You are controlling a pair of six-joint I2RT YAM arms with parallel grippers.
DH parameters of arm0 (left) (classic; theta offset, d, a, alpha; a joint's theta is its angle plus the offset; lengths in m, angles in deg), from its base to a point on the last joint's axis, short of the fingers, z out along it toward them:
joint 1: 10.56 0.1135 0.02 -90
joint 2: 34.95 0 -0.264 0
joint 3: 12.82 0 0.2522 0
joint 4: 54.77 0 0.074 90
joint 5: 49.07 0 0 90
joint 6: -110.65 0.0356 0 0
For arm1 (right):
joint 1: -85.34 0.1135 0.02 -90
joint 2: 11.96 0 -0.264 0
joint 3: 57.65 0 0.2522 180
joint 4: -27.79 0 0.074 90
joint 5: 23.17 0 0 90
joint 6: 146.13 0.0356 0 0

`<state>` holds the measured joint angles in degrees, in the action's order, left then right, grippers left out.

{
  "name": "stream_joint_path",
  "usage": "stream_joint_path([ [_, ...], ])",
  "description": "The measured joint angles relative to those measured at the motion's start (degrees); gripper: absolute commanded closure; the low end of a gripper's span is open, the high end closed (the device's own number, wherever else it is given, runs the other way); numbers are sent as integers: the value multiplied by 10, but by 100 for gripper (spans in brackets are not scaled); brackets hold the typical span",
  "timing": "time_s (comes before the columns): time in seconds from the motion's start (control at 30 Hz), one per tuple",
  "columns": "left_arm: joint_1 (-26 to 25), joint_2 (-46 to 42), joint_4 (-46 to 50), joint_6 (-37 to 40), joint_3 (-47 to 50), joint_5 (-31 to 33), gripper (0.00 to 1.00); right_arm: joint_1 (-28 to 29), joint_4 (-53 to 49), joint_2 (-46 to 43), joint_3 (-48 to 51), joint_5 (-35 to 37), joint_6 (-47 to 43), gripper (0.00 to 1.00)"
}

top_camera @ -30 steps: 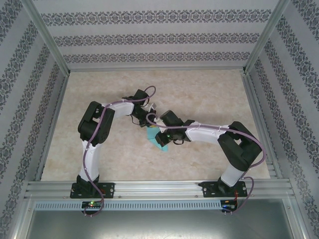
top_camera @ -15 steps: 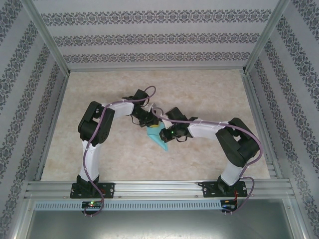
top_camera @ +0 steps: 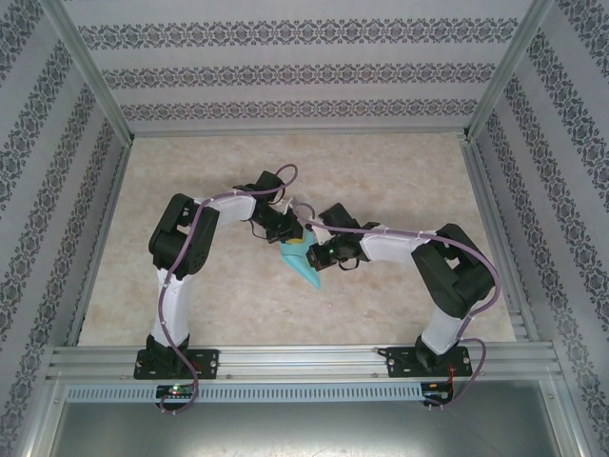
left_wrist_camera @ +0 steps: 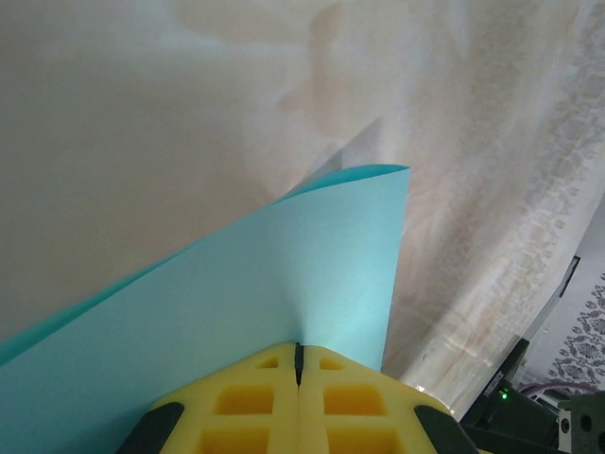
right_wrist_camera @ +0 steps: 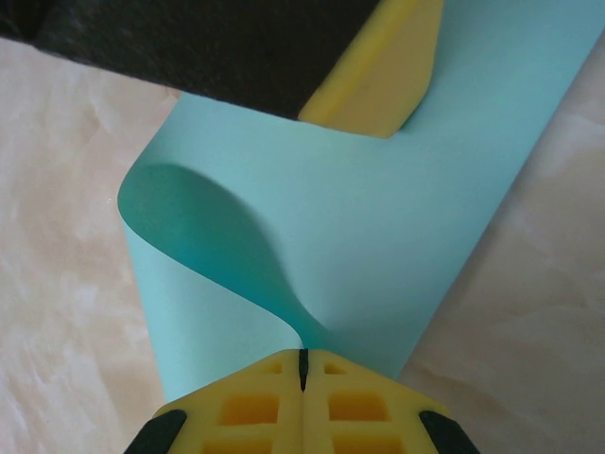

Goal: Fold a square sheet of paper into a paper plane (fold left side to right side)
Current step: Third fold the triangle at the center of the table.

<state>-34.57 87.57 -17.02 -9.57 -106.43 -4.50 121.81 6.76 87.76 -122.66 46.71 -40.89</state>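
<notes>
The square sheet of paper (top_camera: 303, 264) is light turquoise and hangs curled between the two arms at mid-table. My left gripper (left_wrist_camera: 299, 348) is shut on one edge, and the sheet (left_wrist_camera: 217, 303) rises away from its yellow fingers. My right gripper (right_wrist_camera: 302, 356) is shut on another edge, where the sheet (right_wrist_camera: 378, 246) bends over in a loose roll. A yellow finger (right_wrist_camera: 383, 71) of the left gripper pinches the far side in the right wrist view. In the top view the left gripper (top_camera: 296, 236) and right gripper (top_camera: 312, 251) sit close together above the paper.
The beige marbled table (top_camera: 381, 181) spreads around the arms. Patterned walls and metal rails (top_camera: 285, 357) frame it on all sides. Both arms' elbows bend inward toward the centre.
The right gripper moved slightly right, away from the left gripper, still holding its side of the paper. The sheet stayed curled up between the two grippers.
</notes>
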Motion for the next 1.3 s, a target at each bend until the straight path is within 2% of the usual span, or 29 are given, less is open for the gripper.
stream_joint_path([
  [1.3,0,0,-17,-2,8,-9,98,-7,-2,2,-5,1,1,100],
])
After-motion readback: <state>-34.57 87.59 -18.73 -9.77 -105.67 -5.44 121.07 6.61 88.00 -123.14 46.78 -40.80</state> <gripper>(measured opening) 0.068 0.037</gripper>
